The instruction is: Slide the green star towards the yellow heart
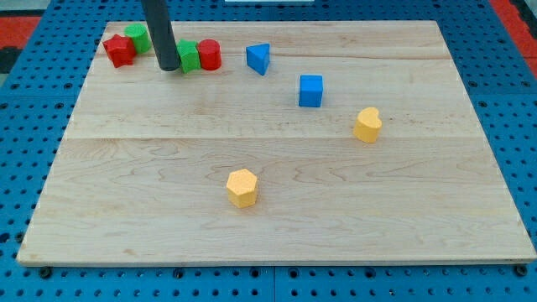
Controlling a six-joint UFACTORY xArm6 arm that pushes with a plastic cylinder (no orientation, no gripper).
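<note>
The green star (188, 56) sits near the view's top left, touching a red cylinder (209, 54) on its right. My tip (168, 69) is right against the star's left side. The yellow heart (367, 124) lies far off at the view's right, mid-height. The rod comes down from the view's top edge and hides part of the star's left side.
A red star (119, 50) and a green block (138, 38) sit at the top left corner. A blue triangle (258, 58) and a blue cube (310, 91) lie between the green star and the heart. A yellow hexagon (242, 187) sits lower middle.
</note>
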